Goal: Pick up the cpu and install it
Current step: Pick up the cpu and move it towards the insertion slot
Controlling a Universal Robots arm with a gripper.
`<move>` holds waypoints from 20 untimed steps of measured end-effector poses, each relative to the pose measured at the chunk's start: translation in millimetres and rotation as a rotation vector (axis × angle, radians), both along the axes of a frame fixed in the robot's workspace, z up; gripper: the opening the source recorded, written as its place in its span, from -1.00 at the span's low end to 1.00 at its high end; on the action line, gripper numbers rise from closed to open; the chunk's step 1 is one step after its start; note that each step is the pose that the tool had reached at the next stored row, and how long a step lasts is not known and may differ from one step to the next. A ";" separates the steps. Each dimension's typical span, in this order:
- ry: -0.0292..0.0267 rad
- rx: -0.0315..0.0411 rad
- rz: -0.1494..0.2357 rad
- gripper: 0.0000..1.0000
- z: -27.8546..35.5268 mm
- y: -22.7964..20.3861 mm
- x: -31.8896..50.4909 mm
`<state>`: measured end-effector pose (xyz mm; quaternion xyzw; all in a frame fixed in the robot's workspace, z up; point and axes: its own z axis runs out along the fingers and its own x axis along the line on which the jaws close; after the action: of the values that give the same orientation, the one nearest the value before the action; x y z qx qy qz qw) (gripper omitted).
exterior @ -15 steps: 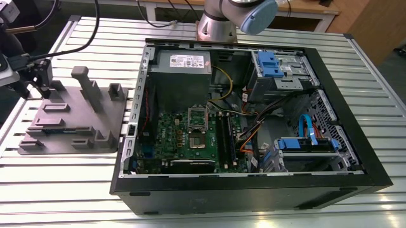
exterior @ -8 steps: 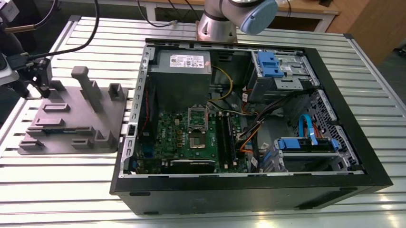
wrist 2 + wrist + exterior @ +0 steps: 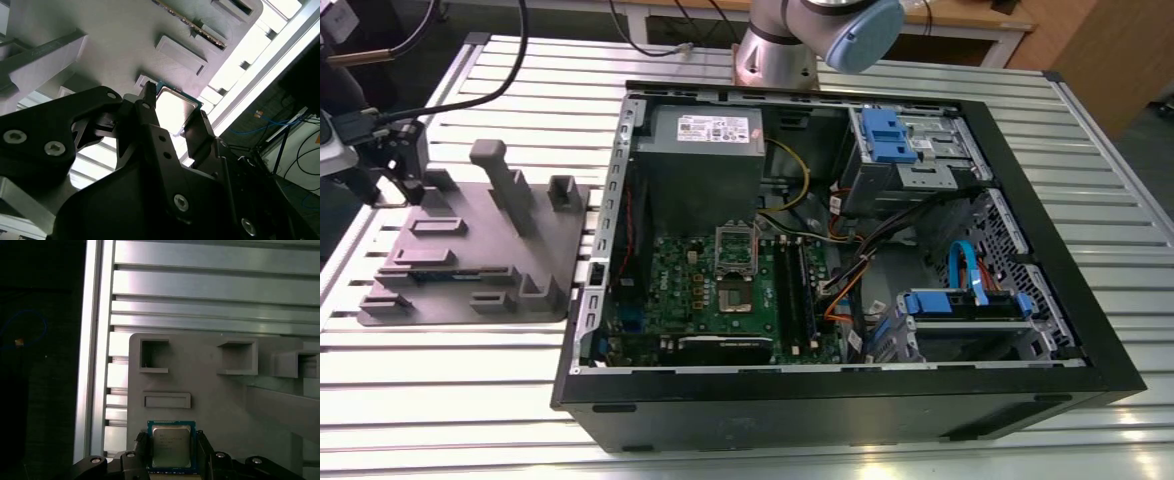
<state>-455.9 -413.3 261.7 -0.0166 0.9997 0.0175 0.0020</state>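
First wrist view: claw (image 3: 172,452) holds the cpu (image 3: 171,440) clear of its grey holder (image 3: 220,400) on the bench (image 3: 200,285), exterior view's left; an off-centre hold could tilt or drop it.

A slatted aluminium table (image 3: 454,400) bears a grey parts fixture (image 3: 467,255) beside an open computer case (image 3: 854,405).

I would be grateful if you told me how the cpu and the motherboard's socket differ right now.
The cpu is above the grey fixture tray, held in the gripper; the socket sits inside the computer case. The cpu's top is silvery; the socket looks dark. Both are squarish.
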 end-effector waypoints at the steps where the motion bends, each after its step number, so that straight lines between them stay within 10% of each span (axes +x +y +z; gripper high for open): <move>1: 0.0000 0.0000 0.000 -0.06 0.3 0.0 0.0; 20: 0.0001 0.0000 0.000 -0.06 5.8 0.0 0.0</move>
<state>-455.9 -413.3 267.4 -0.0166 0.9997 0.0175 0.0019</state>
